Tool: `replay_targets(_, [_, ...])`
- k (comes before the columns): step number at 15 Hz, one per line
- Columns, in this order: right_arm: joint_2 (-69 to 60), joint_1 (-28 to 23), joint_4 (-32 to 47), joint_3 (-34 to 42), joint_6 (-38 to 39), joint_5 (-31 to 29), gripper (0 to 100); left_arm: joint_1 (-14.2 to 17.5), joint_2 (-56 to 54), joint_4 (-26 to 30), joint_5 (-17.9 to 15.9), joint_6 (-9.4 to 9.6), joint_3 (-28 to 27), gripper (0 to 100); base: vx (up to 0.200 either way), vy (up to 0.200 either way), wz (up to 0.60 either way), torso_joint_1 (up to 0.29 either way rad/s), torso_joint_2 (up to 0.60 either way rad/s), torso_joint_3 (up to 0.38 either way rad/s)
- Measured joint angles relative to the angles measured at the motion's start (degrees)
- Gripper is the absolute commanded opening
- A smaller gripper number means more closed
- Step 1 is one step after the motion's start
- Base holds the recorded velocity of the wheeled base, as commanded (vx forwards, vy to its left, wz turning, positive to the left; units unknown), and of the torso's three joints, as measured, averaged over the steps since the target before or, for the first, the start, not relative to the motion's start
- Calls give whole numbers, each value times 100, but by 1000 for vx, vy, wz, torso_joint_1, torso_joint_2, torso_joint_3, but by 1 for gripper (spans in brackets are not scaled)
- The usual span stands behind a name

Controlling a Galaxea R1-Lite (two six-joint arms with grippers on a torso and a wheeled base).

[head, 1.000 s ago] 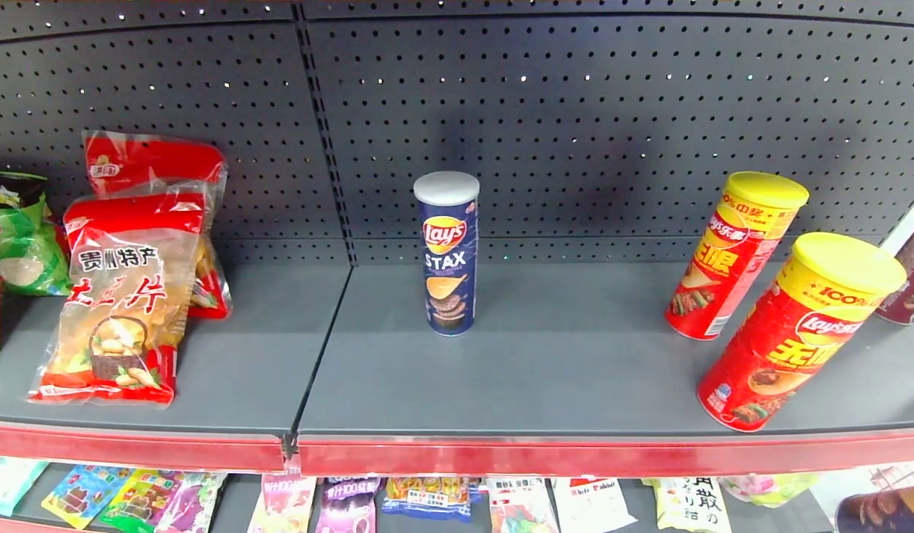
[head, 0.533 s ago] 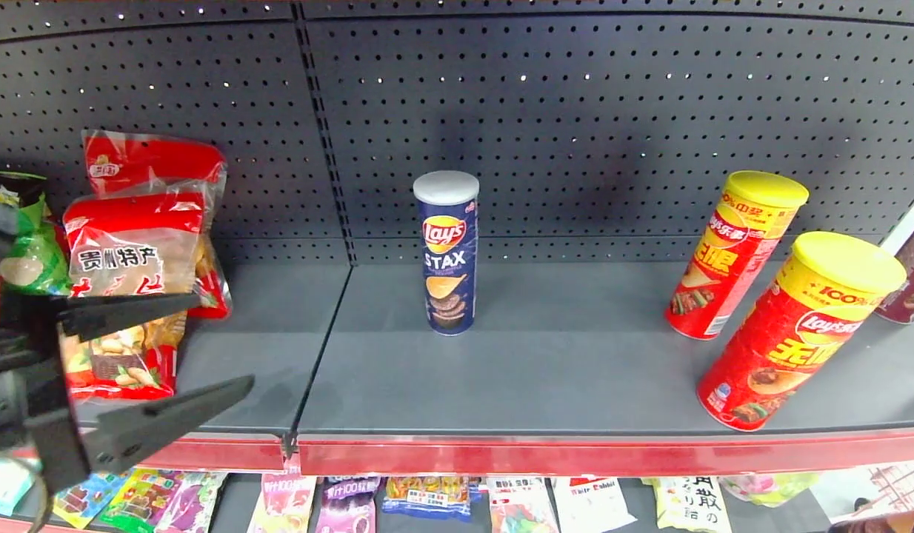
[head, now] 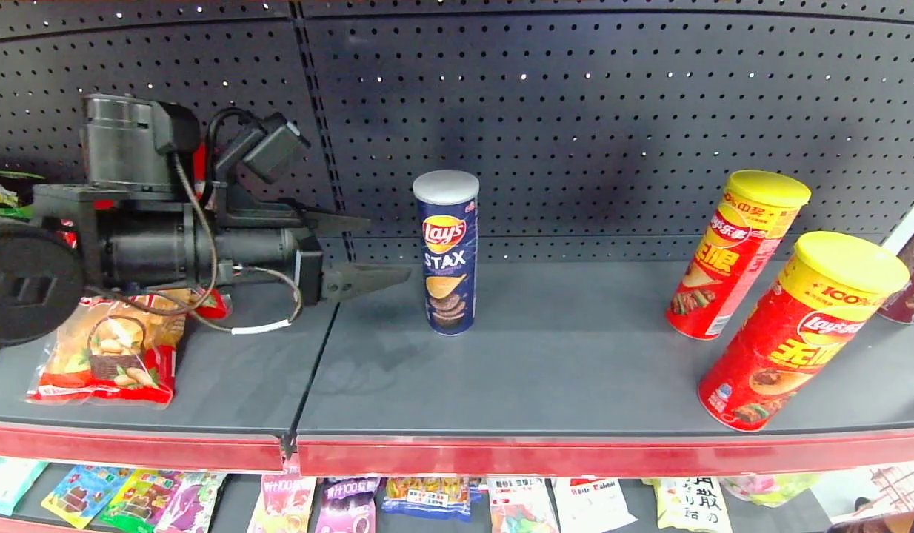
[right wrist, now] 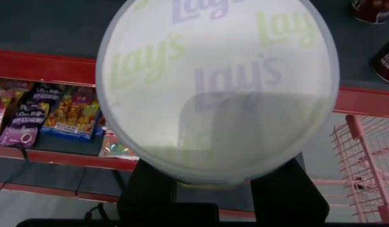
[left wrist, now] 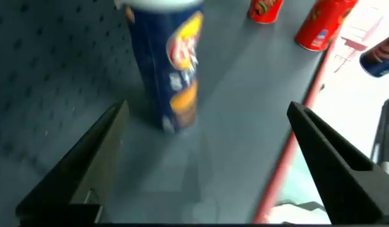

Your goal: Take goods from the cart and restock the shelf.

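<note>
Your right gripper (right wrist: 222, 192) pinches a pale-lidded chip can (right wrist: 216, 82) out before the shelf's red front lip (head: 501, 453), near the pink cart (right wrist: 371, 167). Past the lip, the deck lies bare between the nearer red can (head: 798, 333), the blue can (head: 447, 255) and the farther red can (head: 731, 255). Your left gripper (head: 388, 246), spread wide, has come up from the lower left to just beside the blue can. The cans have not shifted. Four cans stand upright on the shelf: one blue, two red, one dark maroon.
</note>
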Motion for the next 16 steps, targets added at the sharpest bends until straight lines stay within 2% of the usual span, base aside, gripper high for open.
replay_targets(5, [6,0,6,5,4,-2,0,6,968,-11,-154,72,-1050,100,0,0,0,0,0,0])
replay_targets(9, [15,0,9,11,4,-7,0,6,1384,-6,-394,80,-1408,100,0,0,0,0,0,0])
replay_targets(13, [17,0,9,5,-2,-13,0,0,1753,-2,-485,80,-1913,100,0,0,0,0,0,0])
replay_targets(16, [20,2,9,5,-5,-18,0,-43,1952,9,-646,80,-2081,100,0,0,0,0,0,0])
